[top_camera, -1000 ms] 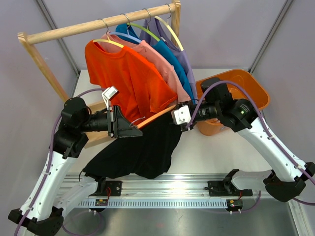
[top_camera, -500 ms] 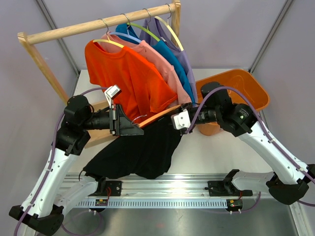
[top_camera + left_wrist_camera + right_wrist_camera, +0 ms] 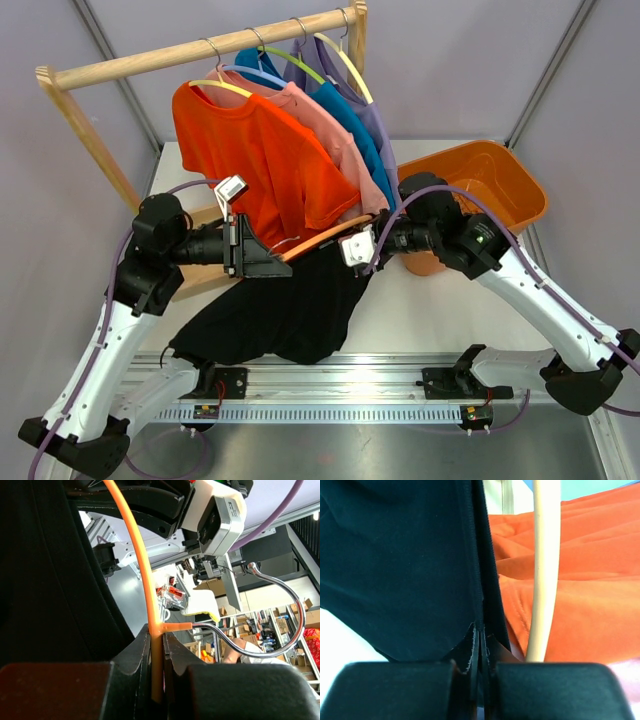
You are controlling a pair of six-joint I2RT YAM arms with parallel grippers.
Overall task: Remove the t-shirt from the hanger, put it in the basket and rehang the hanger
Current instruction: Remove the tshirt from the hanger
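The black t-shirt (image 3: 290, 305) hangs from an orange hanger (image 3: 325, 235) held level over the table. My left gripper (image 3: 272, 262) is shut on the hanger's neck (image 3: 156, 645), just below the metal hook (image 3: 280, 630). The hanger's orange arm (image 3: 140, 565) curves up beside the black cloth (image 3: 55, 580). My right gripper (image 3: 347, 262) is at the hanger's right end. Its jaws are shut on a hem of the black t-shirt (image 3: 415, 555), pinched at the tips (image 3: 480, 630).
A wooden rack (image 3: 200, 50) at the back holds orange (image 3: 265, 160), pink, blue and purple shirts on hangers. An orange basin (image 3: 505, 180) stands at the right behind my right arm. The orange shirt (image 3: 585, 585) and a pale rod (image 3: 544, 570) are close to my right gripper.
My right gripper has moved left toward the left gripper, and closed on the black cloth. The left gripper has barely moved.
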